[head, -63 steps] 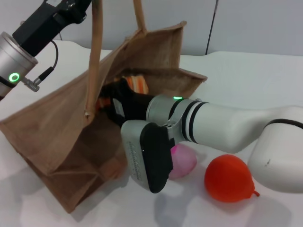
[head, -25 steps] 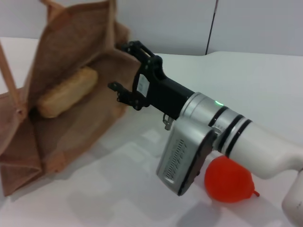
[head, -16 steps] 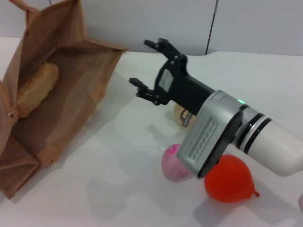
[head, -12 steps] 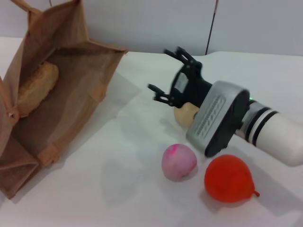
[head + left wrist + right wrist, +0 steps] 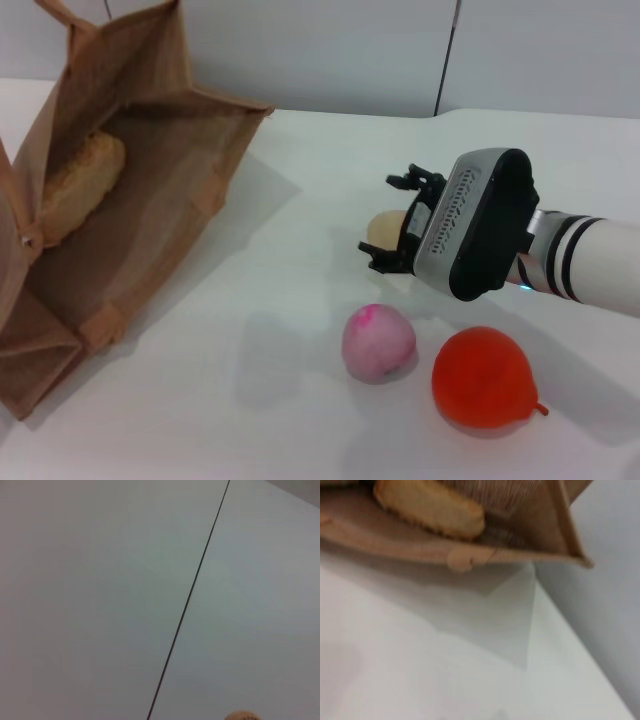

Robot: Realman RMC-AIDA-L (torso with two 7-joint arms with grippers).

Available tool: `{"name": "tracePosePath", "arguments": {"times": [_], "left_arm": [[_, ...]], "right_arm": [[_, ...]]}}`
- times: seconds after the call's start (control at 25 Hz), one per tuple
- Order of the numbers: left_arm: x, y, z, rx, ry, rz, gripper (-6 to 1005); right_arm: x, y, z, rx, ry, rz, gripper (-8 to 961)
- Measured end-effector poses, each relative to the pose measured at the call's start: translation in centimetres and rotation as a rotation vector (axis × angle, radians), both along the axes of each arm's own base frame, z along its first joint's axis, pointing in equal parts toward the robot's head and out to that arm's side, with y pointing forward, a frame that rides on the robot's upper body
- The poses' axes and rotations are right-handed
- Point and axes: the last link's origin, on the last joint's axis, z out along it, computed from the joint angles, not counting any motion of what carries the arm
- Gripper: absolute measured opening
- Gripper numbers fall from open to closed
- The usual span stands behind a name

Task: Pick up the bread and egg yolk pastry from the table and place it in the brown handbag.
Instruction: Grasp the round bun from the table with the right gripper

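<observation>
The brown handbag lies open on its side at the left of the white table. The bread lies inside it; both also show in the right wrist view, the bread within the bag's mouth. The egg yolk pastry sits on the table right of the bag. My right gripper is open, low over the table, with one finger on each side of the pastry. Whether the fingers touch it is unclear. My left gripper is out of view.
A pink-topped pale ball and an orange-red round fruit sit in front of the pastry, close to my right arm. The table is bare between bag and pastry. The left wrist view shows mostly a wall.
My right gripper came out of the bag, leaving the bread inside, swung right and dropped down around the pastry. The bag has moved to the left.
</observation>
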Motion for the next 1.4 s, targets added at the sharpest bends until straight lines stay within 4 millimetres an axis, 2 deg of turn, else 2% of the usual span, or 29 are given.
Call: {"name": "tracePosePath", "arguments": {"times": [0.44,0.84,1.08,1.4], "left_arm": [[0.3,0.6,-0.4,-0.027,0.005,-0.001,119],[0.3,0.7,-0.4,-0.03,0.003,0.001,119],[0.3,0.7,-0.4,-0.03,0.003,0.0,119],[0.4,0.7,-0.5,-0.031,0.004,-0.001,119]], "right_arm": [[1.0,2.0,0.4,0.006,-0.065,-0.116,830],[1.2,1.9,-0.5,-0.037,-0.122,-0.152,812],[1.0,1.8,-0.6,-0.039,-0.12,-0.152,645],[0.9,2.1,-0.3,-0.03,-0.11,-0.158,606]]}}
